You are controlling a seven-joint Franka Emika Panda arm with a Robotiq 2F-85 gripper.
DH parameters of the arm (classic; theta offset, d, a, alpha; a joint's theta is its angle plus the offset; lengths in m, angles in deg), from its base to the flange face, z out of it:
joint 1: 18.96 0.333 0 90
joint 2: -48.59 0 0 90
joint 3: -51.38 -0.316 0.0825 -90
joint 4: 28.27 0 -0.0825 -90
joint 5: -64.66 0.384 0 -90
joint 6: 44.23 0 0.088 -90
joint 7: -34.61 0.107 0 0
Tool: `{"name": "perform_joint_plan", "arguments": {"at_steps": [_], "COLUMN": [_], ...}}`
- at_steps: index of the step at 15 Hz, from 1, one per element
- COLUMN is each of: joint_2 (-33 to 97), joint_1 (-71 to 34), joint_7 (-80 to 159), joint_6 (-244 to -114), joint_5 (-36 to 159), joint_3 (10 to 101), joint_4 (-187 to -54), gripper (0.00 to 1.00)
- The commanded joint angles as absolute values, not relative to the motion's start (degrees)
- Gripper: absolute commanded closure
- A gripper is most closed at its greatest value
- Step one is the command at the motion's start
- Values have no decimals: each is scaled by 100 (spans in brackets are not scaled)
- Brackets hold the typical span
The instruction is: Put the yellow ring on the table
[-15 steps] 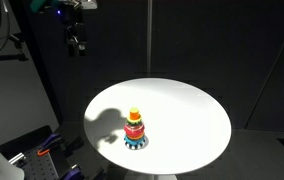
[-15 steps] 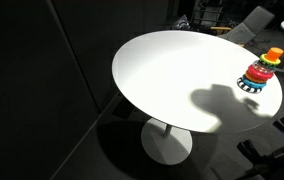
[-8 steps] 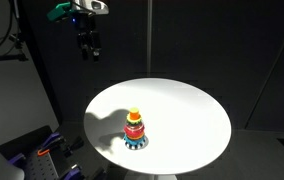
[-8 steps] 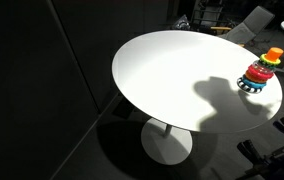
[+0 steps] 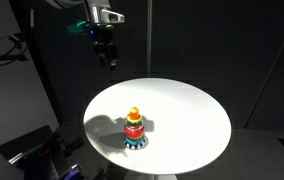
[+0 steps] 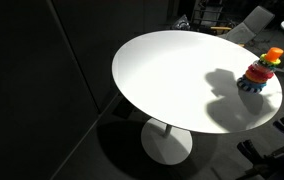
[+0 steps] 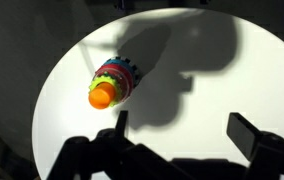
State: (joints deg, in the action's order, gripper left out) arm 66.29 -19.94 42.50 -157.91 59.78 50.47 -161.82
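Ring stack on a white table: the yellow ring sits threaded near the top of the stacking toy, just under the orange top piece, the toy standing upright toward one edge of the table. The gripper hangs well above and off to the side, empty, its fingers spread apart in the wrist view. From there the toy lies below and ahead, so the coming move likely calls for a descent straight over the stack's vertical axis.
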Motion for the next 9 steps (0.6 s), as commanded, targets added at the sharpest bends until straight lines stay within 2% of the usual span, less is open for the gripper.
{"name": "perform_joint_plan", "arguments": {"at_steps": [1,9], "joint_2": [6412,5645], "joint_1": [-2186,-2501], "joint_7": [4344,4515], "joint_6": [-16326,-17753], "joint_5": [6037,6328], "joint_3": [5232,5583], "joint_4": [-16324,-16596], "gripper": [0,0]}}
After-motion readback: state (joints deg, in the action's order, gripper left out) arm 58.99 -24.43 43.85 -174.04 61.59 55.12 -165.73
